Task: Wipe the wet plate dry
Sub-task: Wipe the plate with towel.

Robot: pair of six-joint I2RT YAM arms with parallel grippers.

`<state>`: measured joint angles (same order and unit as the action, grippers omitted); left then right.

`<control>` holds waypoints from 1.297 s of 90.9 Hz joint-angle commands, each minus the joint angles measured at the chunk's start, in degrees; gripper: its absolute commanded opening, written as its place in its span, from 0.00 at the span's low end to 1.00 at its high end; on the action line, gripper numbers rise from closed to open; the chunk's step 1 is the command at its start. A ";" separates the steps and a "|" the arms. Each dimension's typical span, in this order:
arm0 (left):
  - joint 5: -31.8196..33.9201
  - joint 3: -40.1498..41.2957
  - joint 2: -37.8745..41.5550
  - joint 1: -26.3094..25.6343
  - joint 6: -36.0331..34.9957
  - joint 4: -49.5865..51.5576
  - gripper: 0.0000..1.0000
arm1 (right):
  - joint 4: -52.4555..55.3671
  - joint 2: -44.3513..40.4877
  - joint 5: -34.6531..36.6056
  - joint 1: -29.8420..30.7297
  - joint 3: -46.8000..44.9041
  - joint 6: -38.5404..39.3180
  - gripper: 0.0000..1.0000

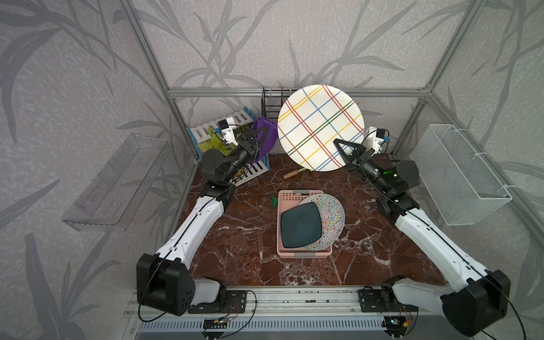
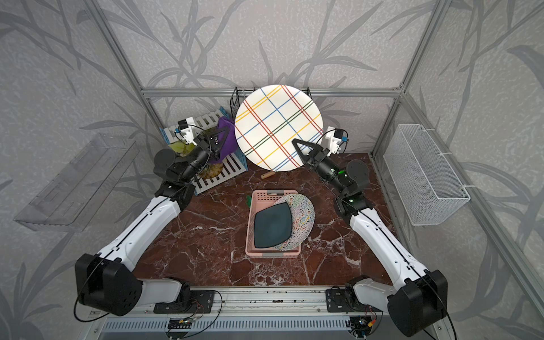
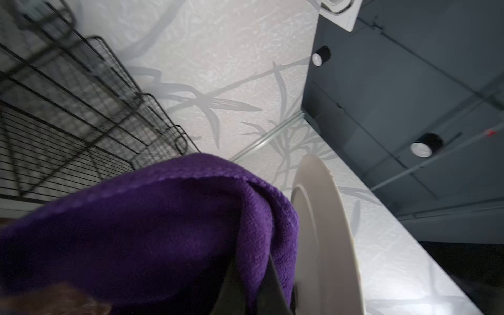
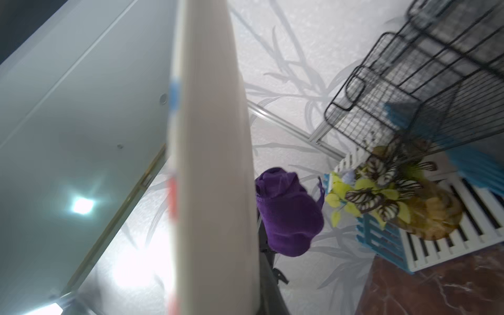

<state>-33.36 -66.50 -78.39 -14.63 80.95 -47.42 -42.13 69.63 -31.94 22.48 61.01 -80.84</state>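
Plate: the striped plate (image 1: 319,126) is held clear of the worktop (image 1: 235,235), above its far edge. It is stood almost on edge, with the patterned face turned toward the near edge.
Right jaws: clenched on the plate's lower rim, on the side toward the worktop's right edge.
Left jaws: clenched on a bunched purple cloth (image 3: 163,231), raised at the plate's left rim, on its back side.
Contact: in the left wrist view the cloth is seen close against the plate's back. Whether it presses cannot be told.
Step in hand: the back is judged to be the face being wiped.
Doing it well: the cloth should be laid broad against the surface and drawn across in overlapping strokes.
Pressure: this is best kept light, since the plate is gripped at one rim point only and could be twisted loose.
Clearance: the wire rack (image 1: 270,103) behind should be avoided.
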 commanded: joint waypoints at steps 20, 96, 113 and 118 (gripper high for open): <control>5.69 -3.93 -6.80 -11.93 29.89 -37.01 0.00 | -15.92 10.60 2.76 5.64 6.99 -8.11 0.00; 4.29 0.04 5.26 -12.92 0.89 -9.22 0.00 | 7.36 5.84 3.88 -6.30 11.13 2.60 0.00; 16.96 -3.57 14.59 -12.01 -34.93 37.44 0.00 | 50.43 -14.63 21.90 -10.80 4.80 30.30 0.00; 17.82 -2.50 15.24 -11.48 -36.75 39.24 0.00 | 60.18 -17.76 29.49 -10.95 4.26 35.21 0.00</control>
<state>-20.91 -68.31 -65.14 -26.57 64.31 -27.38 -8.19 60.69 -18.04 11.29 64.60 -64.40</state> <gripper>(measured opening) 0.065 0.118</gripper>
